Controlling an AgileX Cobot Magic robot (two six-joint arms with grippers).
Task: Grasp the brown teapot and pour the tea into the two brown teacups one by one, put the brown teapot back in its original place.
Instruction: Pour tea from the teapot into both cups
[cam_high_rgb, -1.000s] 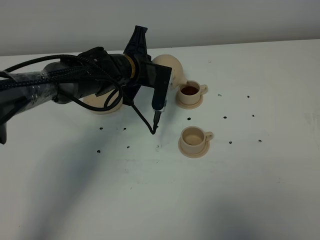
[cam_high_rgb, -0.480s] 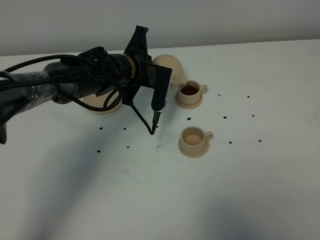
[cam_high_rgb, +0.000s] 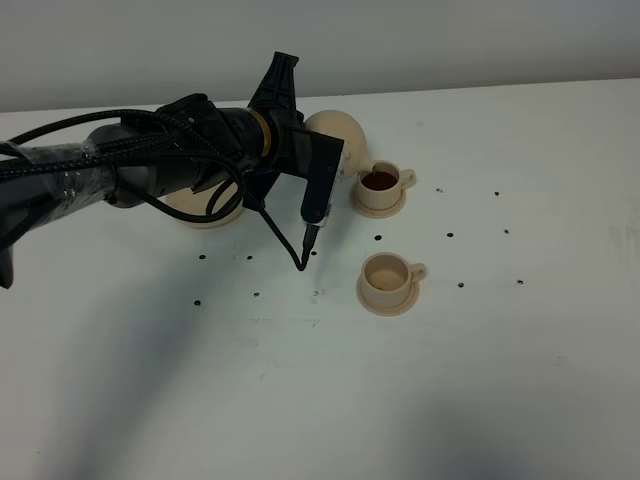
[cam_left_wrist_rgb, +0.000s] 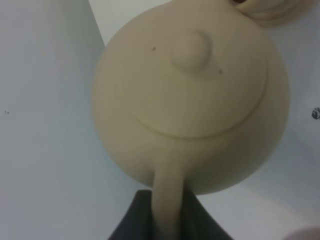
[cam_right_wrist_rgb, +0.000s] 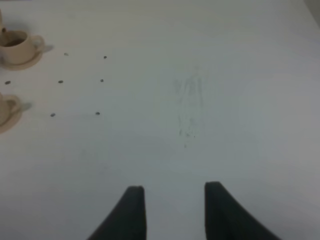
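Evidently the teapot (cam_left_wrist_rgb: 192, 95) is matte ceramic: rigid, breakable, and likely belly-heavy while liquid remains inside, so the loop handle (cam_left_wrist_rgb: 167, 185) is the proper hold. The left claw (cam_left_wrist_rgb: 167, 220) is clenched on that handle, carrying the pot above the worktop (cam_high_rgb: 500, 380), just beside the far cup (cam_high_rgb: 388, 197). That cup holds dark tea (cam_high_rgb: 378, 180); the near cup (cam_high_rgb: 385, 275) appears empty. The wide saucer (cam_high_rgb: 205, 215), partly hidden by the arm, shows nothing on it. The right claw (cam_right_wrist_rgb: 172, 200) stands released, well apart.

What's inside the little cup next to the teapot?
Dark brown tea sits in the far teacup. The tea hides the cup's bottom.
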